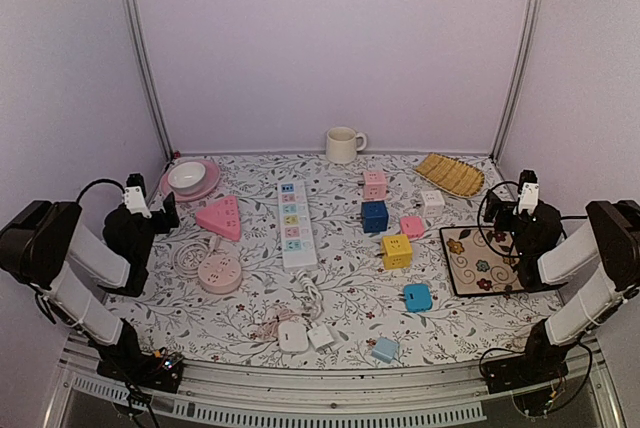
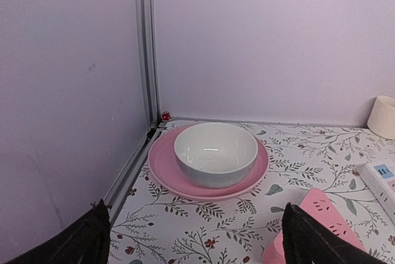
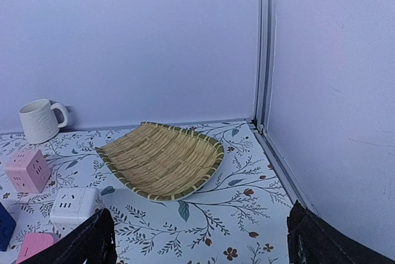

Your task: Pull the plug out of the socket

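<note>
While folded back, left end effector (image 1: 168,210) (right one (image 1: 497,210) too) gapes.

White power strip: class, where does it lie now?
Top view: the white power strip lies near centre, between the pink triangular socket and the blue cube.

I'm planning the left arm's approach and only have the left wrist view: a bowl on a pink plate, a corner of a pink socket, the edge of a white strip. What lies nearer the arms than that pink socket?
Observer: A round pink socket sits nearer the arm bases than the triangular pink socket you see.
Operator: How does the white strip lie?
Observer: The white power strip runs lengthwise away from the arms, roughly midway between them.
Operator: Is the right pincer busy?
Observer: No. The right pincer is open and empty, facing a woven tray.
</note>
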